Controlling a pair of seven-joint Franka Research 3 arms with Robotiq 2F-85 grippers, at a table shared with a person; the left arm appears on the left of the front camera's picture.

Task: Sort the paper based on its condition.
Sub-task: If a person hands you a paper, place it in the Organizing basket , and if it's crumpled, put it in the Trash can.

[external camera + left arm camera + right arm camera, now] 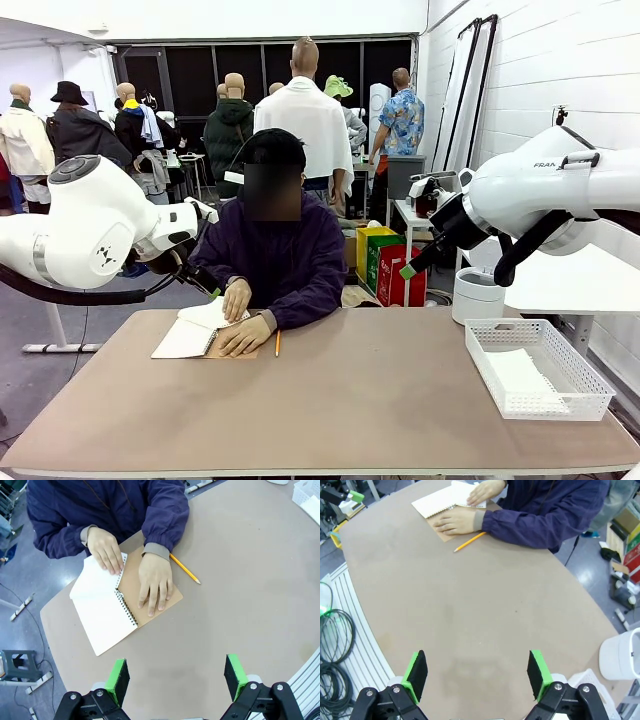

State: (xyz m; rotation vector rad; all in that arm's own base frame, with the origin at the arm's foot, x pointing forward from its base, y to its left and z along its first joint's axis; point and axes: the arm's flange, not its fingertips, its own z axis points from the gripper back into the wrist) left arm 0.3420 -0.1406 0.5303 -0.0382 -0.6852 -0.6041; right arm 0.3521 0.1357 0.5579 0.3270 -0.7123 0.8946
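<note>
The left pincer (176, 675) hangs high over the table (250, 620). Its two green pads are wide apart, with nothing between them. Below and ahead of it lies one notebook (107, 622). It is open, with its brown cover turned out to one side. A person sits at the far edge of the table with two hands on the notebook. One hand (105, 550) presses on a white sheet (90, 577) at the top of the notebook. That sheet is bent up a bit, and I cannot tell if it is loose from the wire rings. The other hand (156, 582) lies flat on the brown cover. One yellow pencil (184, 569) lies on the table just beside that hand.

The right pincer (477, 672) also hangs high, over a bare part of the table, well apart from the notebook. Its two green pads are wide apart too, and it holds nothing. On that arm's side of the table stands one white basket (555, 408). Some white paper (520, 375) lies flat inside it, but I cannot count the sheets. One white bin (478, 298) stands behind the basket, on the table near its far edge.
</note>
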